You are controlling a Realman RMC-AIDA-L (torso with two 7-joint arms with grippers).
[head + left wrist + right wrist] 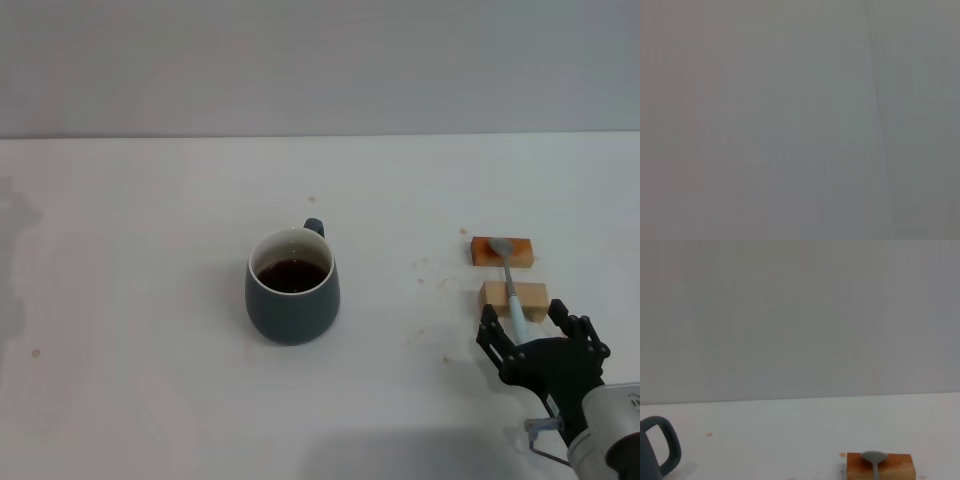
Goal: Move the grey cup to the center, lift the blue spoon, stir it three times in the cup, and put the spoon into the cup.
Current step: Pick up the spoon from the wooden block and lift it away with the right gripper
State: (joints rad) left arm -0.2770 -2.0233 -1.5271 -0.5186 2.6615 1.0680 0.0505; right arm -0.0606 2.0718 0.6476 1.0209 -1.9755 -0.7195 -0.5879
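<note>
Near the table's point(130, 250) middle, one rounded, matt blue-grey ceramic cup point(292, 298) is sitting upright, holding dark brown liquid, its loop handle pointing away from the robot. Well to its right, one slim spoon point(511, 280) with a metal bowl and pale blue handle is lying across two small wooden blocks point(502, 251), while the right gripper point(540, 325) is hovering at the handle's near end, its black fingers spread apart and grasping nothing.

Matt ceramic grey cup point(292, 300); wooden blocks point(513, 300).
</note>
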